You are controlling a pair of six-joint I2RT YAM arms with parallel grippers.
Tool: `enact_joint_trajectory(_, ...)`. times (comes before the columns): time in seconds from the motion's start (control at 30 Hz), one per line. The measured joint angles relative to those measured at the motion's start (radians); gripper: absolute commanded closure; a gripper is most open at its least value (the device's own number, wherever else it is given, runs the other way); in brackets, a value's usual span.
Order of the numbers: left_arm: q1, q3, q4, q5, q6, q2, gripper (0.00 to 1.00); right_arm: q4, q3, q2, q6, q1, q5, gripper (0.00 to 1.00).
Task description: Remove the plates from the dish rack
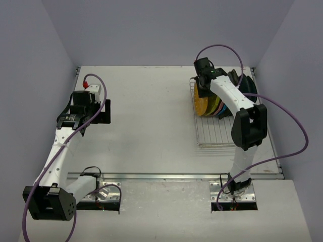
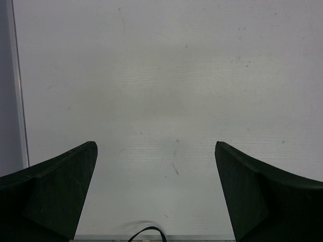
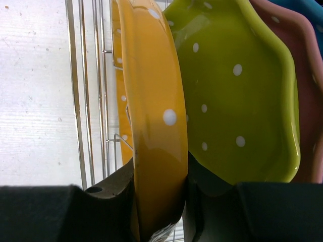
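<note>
Clamped in the right end effector point(image 3: 160, 174), a glossy orange plate point(image 3: 151, 91) dotted white stands on edge in the dish rack point(image 3: 83, 101), yellow-green plate point(image 3: 232, 101) at its right; left end effector point(image 2: 156, 151) gapes above bench point(image 2: 166, 75).

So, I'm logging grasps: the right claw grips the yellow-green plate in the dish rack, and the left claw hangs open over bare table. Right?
Wrong plate. The right claw grips the orange dotted plate; the yellow-green plate stands beside it, as the right wrist view shows. The left claw is indeed open over bare table.
</note>
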Motion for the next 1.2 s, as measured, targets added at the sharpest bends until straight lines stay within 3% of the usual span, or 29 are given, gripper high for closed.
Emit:
enact_joint_trajectory(0.1,0.000,0.000,0.001,-0.002,0.000,0.000,0.00,0.000,0.000,-0.003,0.007,-0.002,-0.004,1.00)
enact_joint_trajectory(0.53,0.000,0.000,0.007,-0.031,-0.006,0.000,0.00,-0.031,0.001,-0.062,0.009,-0.002,-0.011,1.00)
enact_joint_trajectory(1.0,0.000,0.000,0.013,-0.070,-0.022,0.000,0.00,-0.026,0.022,-0.218,-0.114,0.012,0.053,1.00)
enact_joint_trajectory(1.2,0.000,0.000,0.020,-0.015,-0.023,-0.040,0.00,-0.002,0.023,-0.291,-0.157,0.017,0.001,1.00)
